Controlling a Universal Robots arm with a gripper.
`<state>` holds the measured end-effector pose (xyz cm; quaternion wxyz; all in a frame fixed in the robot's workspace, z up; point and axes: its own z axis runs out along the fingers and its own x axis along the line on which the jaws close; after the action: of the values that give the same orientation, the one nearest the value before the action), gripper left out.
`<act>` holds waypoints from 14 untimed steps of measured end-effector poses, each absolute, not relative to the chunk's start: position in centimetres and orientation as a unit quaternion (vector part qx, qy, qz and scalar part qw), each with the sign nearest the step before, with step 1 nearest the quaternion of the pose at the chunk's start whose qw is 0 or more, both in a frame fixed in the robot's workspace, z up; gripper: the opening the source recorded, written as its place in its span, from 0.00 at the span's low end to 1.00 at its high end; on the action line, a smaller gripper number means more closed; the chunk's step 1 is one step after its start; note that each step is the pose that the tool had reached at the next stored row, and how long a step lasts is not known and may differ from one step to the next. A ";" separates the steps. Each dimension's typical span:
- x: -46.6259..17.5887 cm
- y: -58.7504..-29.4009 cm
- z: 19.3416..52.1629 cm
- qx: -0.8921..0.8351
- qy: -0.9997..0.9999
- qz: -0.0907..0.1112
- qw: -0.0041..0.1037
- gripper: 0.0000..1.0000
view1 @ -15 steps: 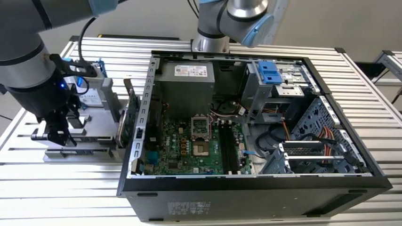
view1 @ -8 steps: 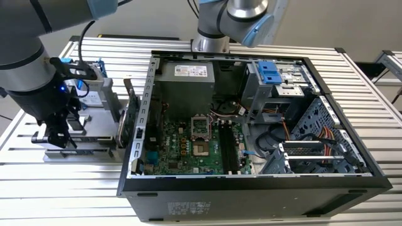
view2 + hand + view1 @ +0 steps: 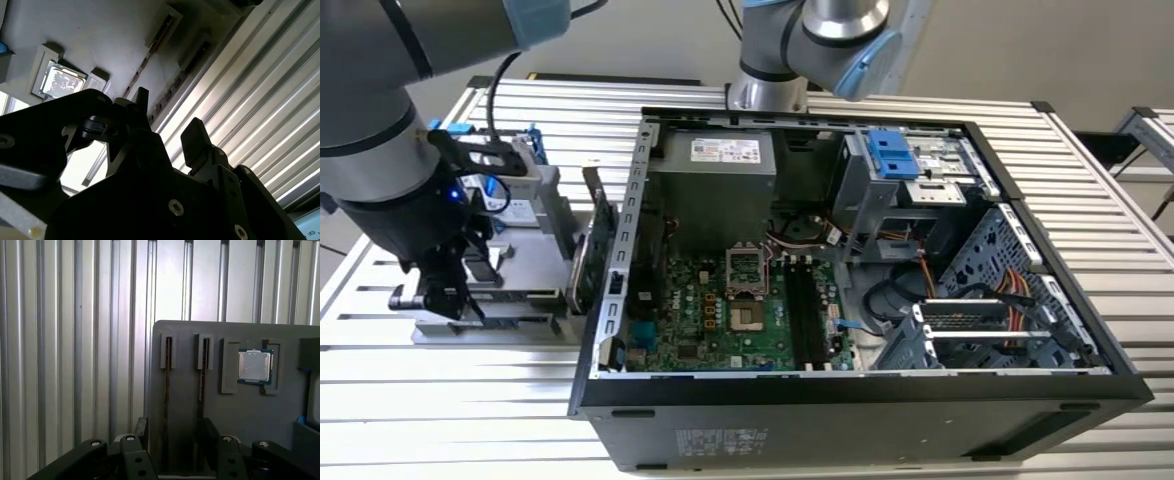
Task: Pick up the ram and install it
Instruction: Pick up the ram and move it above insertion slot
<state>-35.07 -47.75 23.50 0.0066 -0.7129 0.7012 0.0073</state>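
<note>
In the first wrist view a grey holder [image 3: 235, 410] has two narrow slots, and a thin strip stands edge-on in each. I take these for the ram [image 3: 168, 375], with the other strip [image 3: 202, 377] beside it. My gripper [image 3: 175, 432] is open just above the holder. One finger [image 3: 142, 426] is outside the first strip and the other sits near the second. In the second wrist view the gripper [image 3: 170, 120] also shows a clear gap, with the slotted holder [image 3: 115, 45] beyond it. In the exterior view the gripper [image 3: 443, 298] hangs over the holder [image 3: 520, 290] on that view's left.
The open computer case [image 3: 1067, 385] shows its motherboard [image 3: 720, 320] and long black memory slots [image 3: 801, 315]. A processor chip [image 3: 254, 366] lies in the holder. A blue-framed drive [image 3: 507, 165] and an upright card [image 3: 603, 250] stand beside the case. A second arm's base [image 3: 767, 85] is behind it.
</note>
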 end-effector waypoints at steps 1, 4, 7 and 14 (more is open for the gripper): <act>-35.1 -47.8 23.4 -0.713 0.701 0.007 0.007 1.00; -35.1 -47.8 23.2 -0.713 0.701 0.007 0.007 1.00; -35.1 -47.8 22.9 -0.713 0.701 0.007 0.007 1.00; -35.3 -47.9 22.4 -0.713 0.701 0.007 0.007 1.00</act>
<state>-35.26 -47.90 22.39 0.0070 -0.7130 0.7011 0.0069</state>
